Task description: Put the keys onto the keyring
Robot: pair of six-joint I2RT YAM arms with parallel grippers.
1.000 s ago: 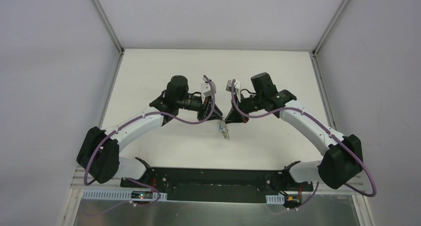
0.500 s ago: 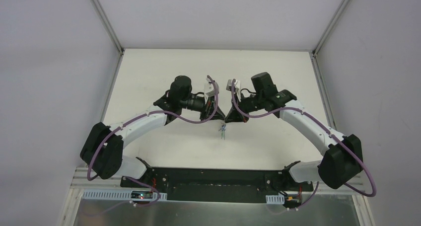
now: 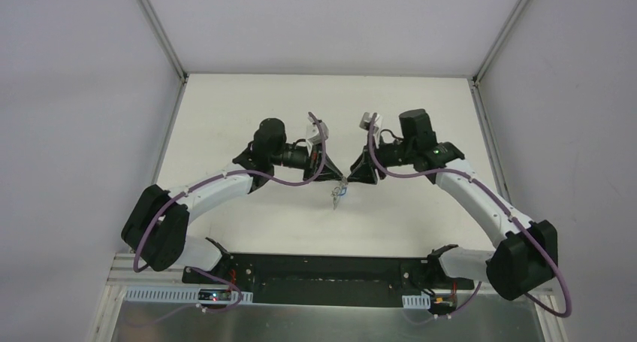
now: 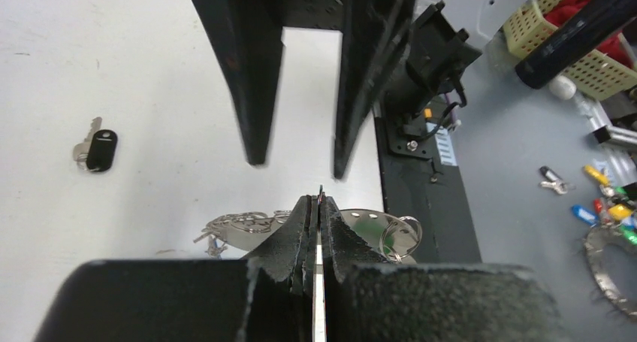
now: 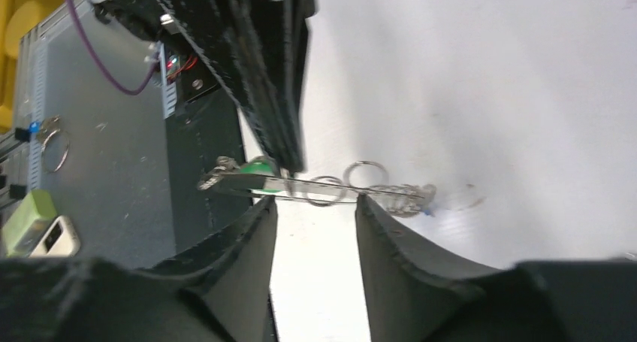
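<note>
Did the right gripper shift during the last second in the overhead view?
Yes. The right gripper slid slightly rightward, toward the right edge of the table.

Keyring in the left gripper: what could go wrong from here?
The left gripper pinches the keyring by a thin edge at its fingertips; the dangling rings could swing or slip out. The open right gripper sits close beside it; a re-grasp might knock it loose. The black key lies flat on the table, likely hard to pick up.
</note>
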